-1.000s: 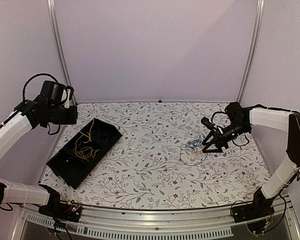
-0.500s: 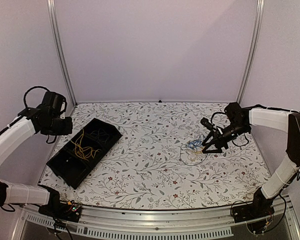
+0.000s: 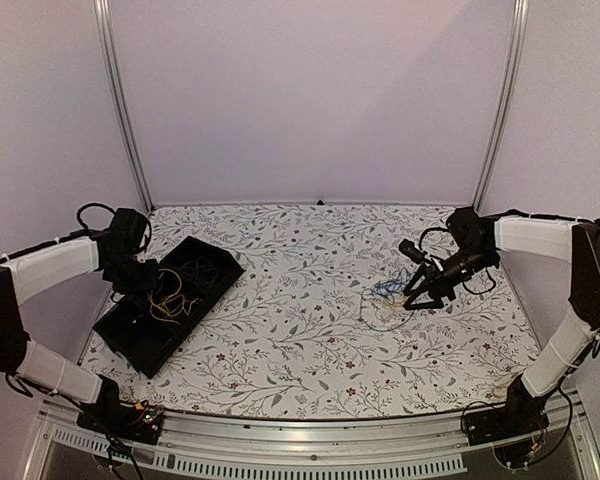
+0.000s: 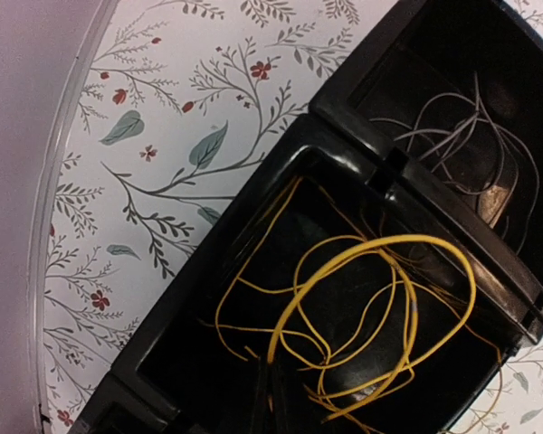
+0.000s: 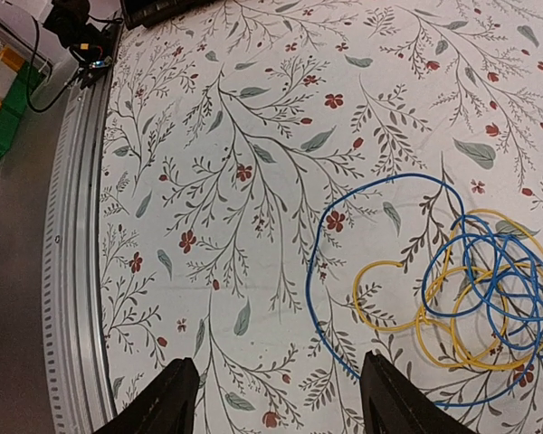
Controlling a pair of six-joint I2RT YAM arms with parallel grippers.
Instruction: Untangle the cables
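A tangle of thin blue and yellow cables [image 3: 388, 293] lies on the floral table right of centre. In the right wrist view the tangle [image 5: 475, 298] is at the right, with one wide blue loop [image 5: 309, 289] reaching towards the fingers. My right gripper [image 3: 412, 298] [image 5: 276, 380] is open and empty, low over the cloth beside that loop. A bundle of yellow cables [image 3: 170, 300] [image 4: 380, 298] lies in the middle compartment of a black tray [image 3: 130, 330] [image 4: 344, 136]. My left gripper [image 3: 150, 278] [image 4: 271, 398] is down in that compartment, shut beside a yellow cable loop.
Thin grey-dark cables [image 4: 462, 154] lie in the tray's neighbouring compartment. The tray sits slantwise at the table's left side, near the left edge rail [image 4: 50, 208]. The metal front rail [image 5: 72, 226] runs along the table's near edge.
My left arm has come down from above the table's left edge to the tray's middle compartment. The right arm has barely moved.
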